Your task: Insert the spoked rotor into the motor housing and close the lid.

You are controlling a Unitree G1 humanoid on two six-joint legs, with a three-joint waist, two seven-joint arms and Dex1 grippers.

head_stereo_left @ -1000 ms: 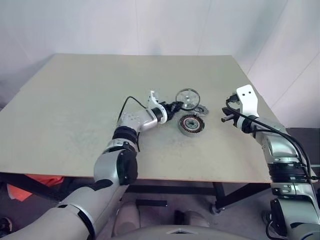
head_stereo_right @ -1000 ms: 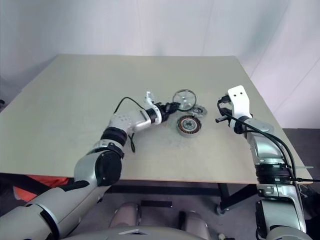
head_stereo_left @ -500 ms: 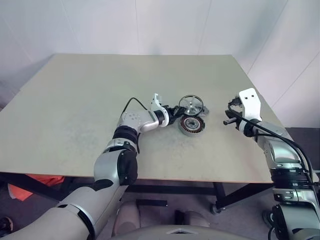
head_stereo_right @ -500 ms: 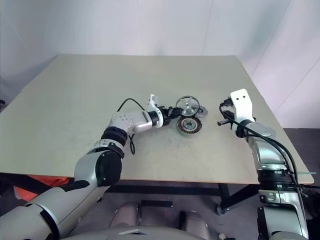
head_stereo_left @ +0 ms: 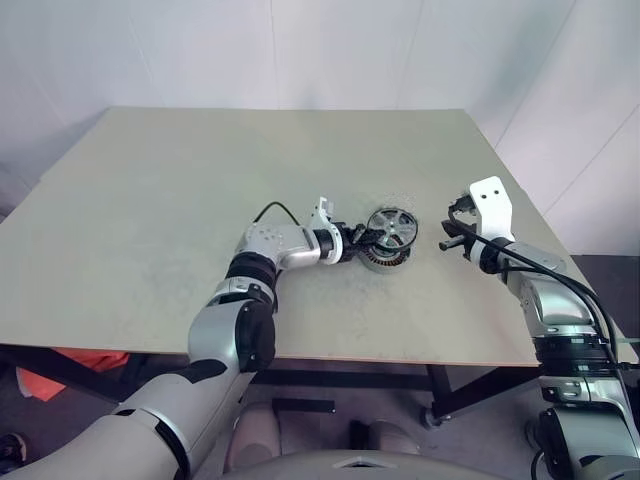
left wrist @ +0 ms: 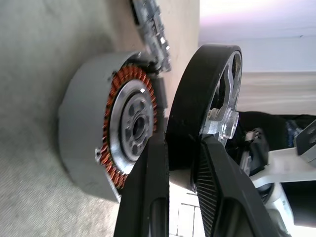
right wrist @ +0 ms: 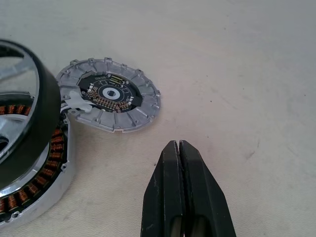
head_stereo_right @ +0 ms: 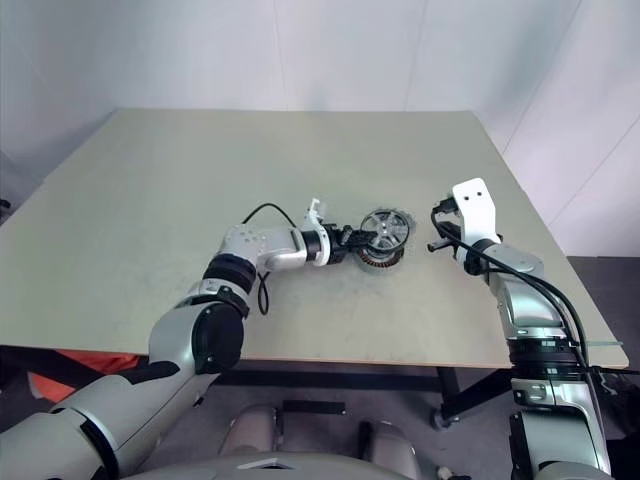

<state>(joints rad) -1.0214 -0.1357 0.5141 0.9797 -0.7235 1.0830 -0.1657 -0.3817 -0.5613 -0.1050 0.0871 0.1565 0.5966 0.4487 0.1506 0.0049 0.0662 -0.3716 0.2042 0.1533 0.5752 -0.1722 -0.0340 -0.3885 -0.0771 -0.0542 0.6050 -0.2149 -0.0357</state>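
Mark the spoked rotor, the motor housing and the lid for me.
spoked rotor (left wrist: 190, 113): left wrist view, on its black rim.
motor housing (left wrist: 81, 143): left wrist view, on its grey outer shell.
lid (right wrist: 109, 95): right wrist view, on its dark centre.

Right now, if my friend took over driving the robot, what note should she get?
Left gripper: jaws shut on the black rim of the spoked rotor, which it holds on edge, tilted, at the open face of the motor housing.
Right gripper: jaws shut, holding nothing, hanging over the table to the right of the parts.
The motor housing sits on the table with its copper windings showing. The lid lies flat on the table beside the housing.
Done: the rotor is picked up and brought to the housing.
Left: seat the rotor in the housing, then put the lid on.
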